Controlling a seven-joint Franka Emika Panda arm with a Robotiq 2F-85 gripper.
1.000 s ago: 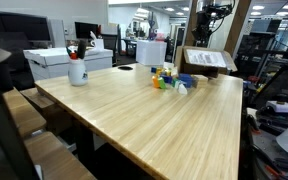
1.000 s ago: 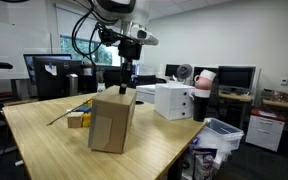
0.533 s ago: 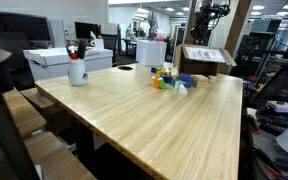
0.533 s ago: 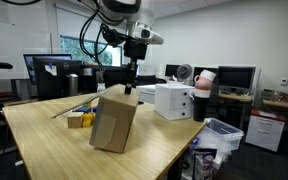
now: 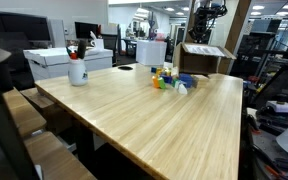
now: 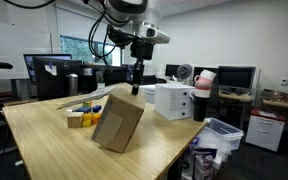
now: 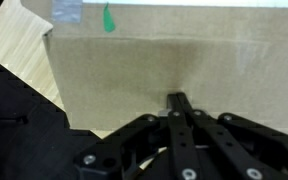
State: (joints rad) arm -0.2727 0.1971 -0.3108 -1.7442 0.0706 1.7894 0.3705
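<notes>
A brown cardboard box (image 6: 117, 123) stands tilted on one lower edge on the wooden table (image 6: 54, 145). Its top corner is raised toward my gripper (image 6: 136, 91). The gripper hangs from above with its fingers pressed together on the box's upper edge. In the wrist view the shut gripper (image 7: 177, 99) meets the box's flat side (image 7: 184, 50), which fills most of the view. A green mark and a bit of tape sit near the box's top edge. In an exterior view the box (image 5: 206, 58) is at the table's far end, with the gripper (image 5: 200, 38) above it.
Small coloured toys (image 5: 168, 78) and a white mug of pens (image 5: 77, 70) sit on the table. Wooden blocks (image 6: 78, 119) lie beside the box. A white drawer cabinet (image 6: 173, 100) and a bin (image 6: 222, 134) stand beyond the table edge. Chairs (image 5: 29, 115) line one side.
The gripper has shifted sideways, and the box has tipped from upright to a strong tilt with one edge off the table.
</notes>
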